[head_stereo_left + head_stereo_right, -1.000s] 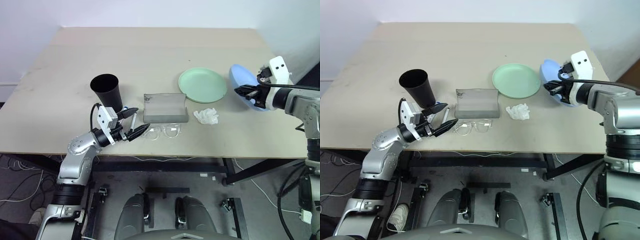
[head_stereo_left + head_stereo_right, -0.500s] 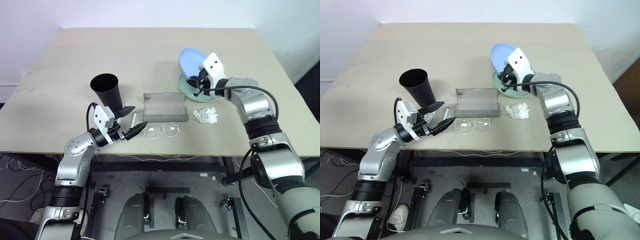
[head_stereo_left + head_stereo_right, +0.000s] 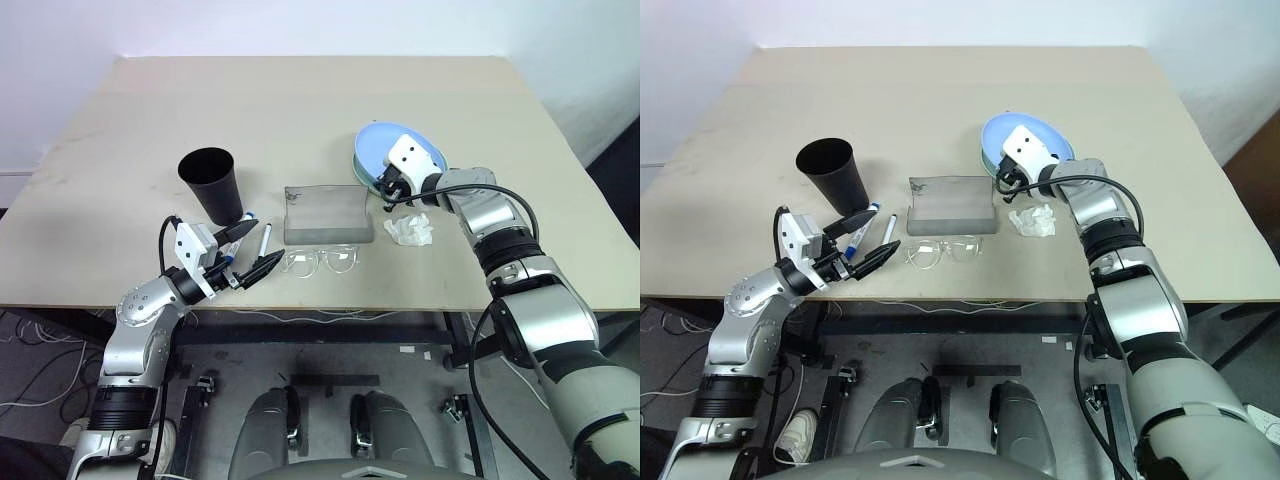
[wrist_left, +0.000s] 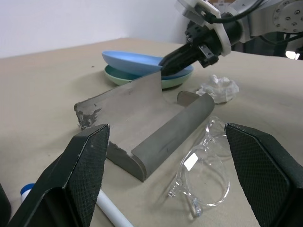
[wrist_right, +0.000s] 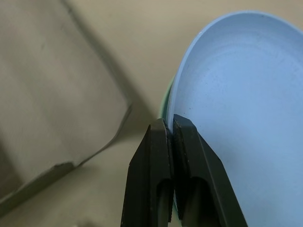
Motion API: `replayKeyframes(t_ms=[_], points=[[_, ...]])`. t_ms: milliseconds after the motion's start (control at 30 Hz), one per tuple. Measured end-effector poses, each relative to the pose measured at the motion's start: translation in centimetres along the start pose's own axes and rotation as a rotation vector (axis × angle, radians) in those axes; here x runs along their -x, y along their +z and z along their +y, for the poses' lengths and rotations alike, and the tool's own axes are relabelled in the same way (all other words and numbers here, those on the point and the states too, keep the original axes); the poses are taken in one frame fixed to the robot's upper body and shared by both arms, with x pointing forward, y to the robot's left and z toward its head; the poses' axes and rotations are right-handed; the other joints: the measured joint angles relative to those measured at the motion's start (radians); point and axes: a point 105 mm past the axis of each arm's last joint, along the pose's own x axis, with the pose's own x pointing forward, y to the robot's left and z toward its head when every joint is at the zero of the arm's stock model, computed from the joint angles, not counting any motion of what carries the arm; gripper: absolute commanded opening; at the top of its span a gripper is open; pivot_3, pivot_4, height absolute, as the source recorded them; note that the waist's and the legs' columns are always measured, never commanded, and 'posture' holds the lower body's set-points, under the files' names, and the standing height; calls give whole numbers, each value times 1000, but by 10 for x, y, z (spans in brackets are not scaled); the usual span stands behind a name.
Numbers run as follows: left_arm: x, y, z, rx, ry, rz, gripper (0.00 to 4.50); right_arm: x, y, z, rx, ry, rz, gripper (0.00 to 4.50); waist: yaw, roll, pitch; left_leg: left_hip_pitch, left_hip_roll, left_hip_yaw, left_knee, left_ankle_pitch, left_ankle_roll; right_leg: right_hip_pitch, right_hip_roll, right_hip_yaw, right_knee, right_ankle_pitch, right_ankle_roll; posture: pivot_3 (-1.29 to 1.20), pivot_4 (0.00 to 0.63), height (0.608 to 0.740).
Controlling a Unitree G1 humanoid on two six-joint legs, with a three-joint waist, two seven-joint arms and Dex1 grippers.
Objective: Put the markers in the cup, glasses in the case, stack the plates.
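We see the right gripper [image 3: 386, 188] with its two black fingers [image 5: 163, 156] pinched shut on the near rim of the blue plate [image 3: 400, 145], which sits over the green plate [image 4: 124, 75]; only a sliver of green edge shows beneath it. In the right wrist view the rim runs straight between the fingertips, with the bowl of the plate spreading away beyond them. We judge the plate to be light, stiff plastic: a thin-edge pinch carries it, though its smooth surface could let it pivot or slide in so narrow a grip. Releasing it calls only for opening the fingers once it lies flat.

The left gripper [image 3: 244, 259] hovers with its fingers spread wide and holding nothing. Just beyond its fingertips lie the glasses [image 3: 322, 262], and past them the open case [image 3: 328, 213], lid raised. The two markers [image 3: 870, 226] lie beside the fingers on the cup side, near the foot of the cup [image 3: 211, 182]. We judge the glasses to be light and fragile, best taken at the bridge or a frame edge, not the lenses; the markers are round and apt to roll, best gripped mid-barrel. A crumpled white tissue [image 3: 412, 230] rests just beside the right fingers.
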Motion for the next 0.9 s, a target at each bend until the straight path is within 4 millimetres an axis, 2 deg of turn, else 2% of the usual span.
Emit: replayKeyframes(t_ms=[100,133,233,400,500,667,800,867,900], points=[[-2,2,1,-4,1,-4,4093,0,-1,1,5,9,13,29,1,0,0,0,0,0,0,0,0,0,0,0,0,0,0,0,150,710],[-2,2,1,-5,1,-5,4093,0,-1,1,5,11,13,248,1,0,0,0,0,0,0,0,-1,0,0,0,0,0,0,0,150,710],[-4,4,2,-9,-2,-9,4093,0,0,1,5,9,12,1058,0,0,0,0,0,0,0,2,-3,0,0,0,0,0,0,0,150,710],[-5,4,0,-1,-10,-3,4093,2,0,-2,6,-2,14,2687,0,0,0,0,0,0,0,2,-3,0,0,0,0,0,0,0,150,710],[-6,3,-1,1,-15,-1,4093,6,8,-6,-9,-14,-15,3754,0,0,0,0,0,0,0,2,-3,0,0,0,0,0,0,0,150,710],[-7,5,-1,-3,-22,-6,4093,25,29,-20,-179,-16,-122,3754,3,0,0,0,0,0,0,2,-3,0,0,0,0,0,0,0,150,710],[-10,8,-1,-10,-28,-13,4093,57,25,-28,-300,26,-146,3754,9,0,0,0,0,-1,0,-1,1,0,-1,-1,-1,0,0,0,150,710],[-10,8,0,-10,-28,-13,4093,69,15,-28,-362,25,-163,4366,6,0,0,0,0,-1,0,-1,2,1,-1,0,-1,0,0,0,150,710],[-10,8,-1,-11,-31,-14,4093,74,9,-28,-409,23,-169,4457,4,0,0,0,0,-1,0,-1,2,0,-1,0,-1,1,-1,0,150,710]])
